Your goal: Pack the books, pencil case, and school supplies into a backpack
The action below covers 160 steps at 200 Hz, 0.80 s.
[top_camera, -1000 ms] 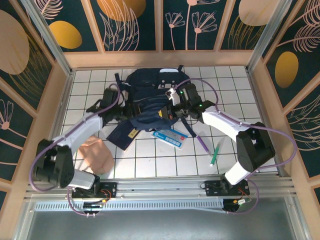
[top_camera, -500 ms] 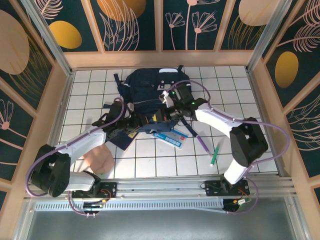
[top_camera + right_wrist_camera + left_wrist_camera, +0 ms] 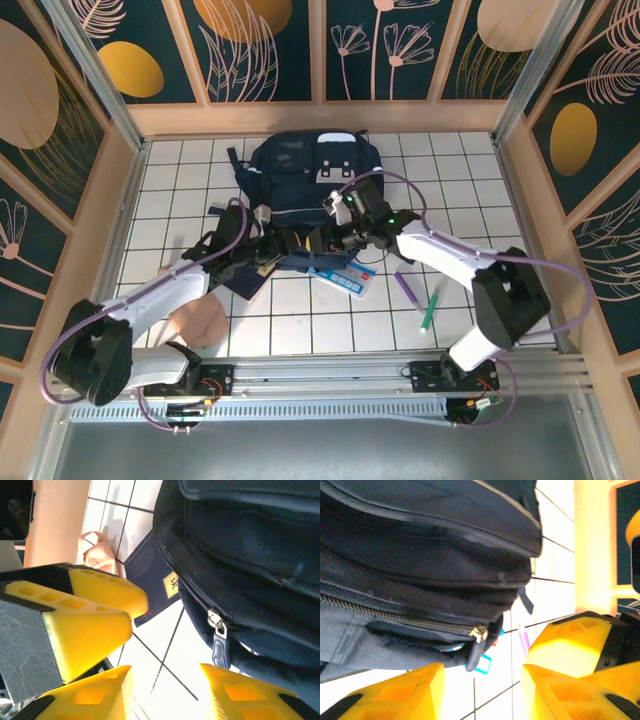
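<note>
Backpack (image 3: 315,170) lies at the far middle of the table in the top view, book (image 3: 248,282) at its near-left edge.
Left wrist: left gripper (image 3: 480,690) jaws part open, empty, zipper pull (image 3: 479,632) just above.
Right wrist: right gripper (image 3: 165,695) part open, holding nothing.

Navy backpack (image 3: 300,165), white patches; purple pen (image 3: 406,288); green pen (image 3: 431,306); book (image 3: 150,570) label seemingly yellow.

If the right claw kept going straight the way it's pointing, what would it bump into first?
Most likely the backpack: the open right claw aims at its zipped edge, where the zipper pull hangs almost straight ahead. How near it is, is hard to judge.
</note>
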{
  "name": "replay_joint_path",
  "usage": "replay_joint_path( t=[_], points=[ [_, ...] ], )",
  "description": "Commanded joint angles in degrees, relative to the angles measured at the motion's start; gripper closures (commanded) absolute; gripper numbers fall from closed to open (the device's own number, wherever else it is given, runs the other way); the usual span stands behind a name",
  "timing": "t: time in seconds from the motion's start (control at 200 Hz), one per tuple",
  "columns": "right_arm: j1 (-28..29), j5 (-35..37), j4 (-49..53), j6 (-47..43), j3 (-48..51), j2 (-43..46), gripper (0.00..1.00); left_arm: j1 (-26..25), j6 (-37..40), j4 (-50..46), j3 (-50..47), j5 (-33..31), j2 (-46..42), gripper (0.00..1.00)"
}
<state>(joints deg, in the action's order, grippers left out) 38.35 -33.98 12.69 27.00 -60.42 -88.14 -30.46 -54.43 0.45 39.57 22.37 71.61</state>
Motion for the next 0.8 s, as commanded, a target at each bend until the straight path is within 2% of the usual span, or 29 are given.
replay_joint_path(
  t=[0.0, 0.09, 0.2, 0.345, 0.425, 0.48, 0.596, 0.696, 0.796],
  points=[
    [-0.3, 8.5, 4.0, 0.6, 0.9, 4.6, 0.59, -0.3, 1.8, -3.4, -2.3, -0.2, -3.3, 0.56],
    [-0.8, 16.0, 7.1, 4.6, 0.6, 4.9, 0.58, -0.5, 3.5, -4.9, -2.1, 0.2, -3.4, 0.57],
    [-1.0, 23.5, 6.0, 18.2, 1.9, 4.4, 0.55, -3.9, 4.9, -7.8, 2.2, -1.5, -0.4, 0.58],
    [-1.4, 22.5, -2.5, 33.6, 6.7, 3.6, 0.54, -9.3, 2.9, -10.8, 7.8, -7.9, 4.6, 0.56],
    [-1.6, 21.8, -7.1, 38.2, 8.6, 2.9, 0.47, -10.6, 2.2, -12.5, 9.4, -12.1, 6.6, 0.55],
    [-1.6, 20.8, -8.4, 40.1, 8.4, 1.9, 0.47, -11.2, 1.2, -12.2, 9.7, -14.3, 7.4, 0.51],
    [-1.5, 19.6, -8.8, 45.0, 7.9, -0.8, 0.47, -12.0, -0.8, -11.5, 10.7, -14.4, 10.0, 0.51],
    [-1.6, 20.9, -10.7, 46.6, 8.2, -2.4, 0.47, -13.0, -1.6, -12.5, 11.8, -15.5, 12.7, 0.51],
    [-1.6, 22.9, -11.5, 46.5, 6.9, -4.4, 0.52, -13.2, -3.2, -10.2, 11.0, -16.0, 13.7, 0.51]
  ],
)
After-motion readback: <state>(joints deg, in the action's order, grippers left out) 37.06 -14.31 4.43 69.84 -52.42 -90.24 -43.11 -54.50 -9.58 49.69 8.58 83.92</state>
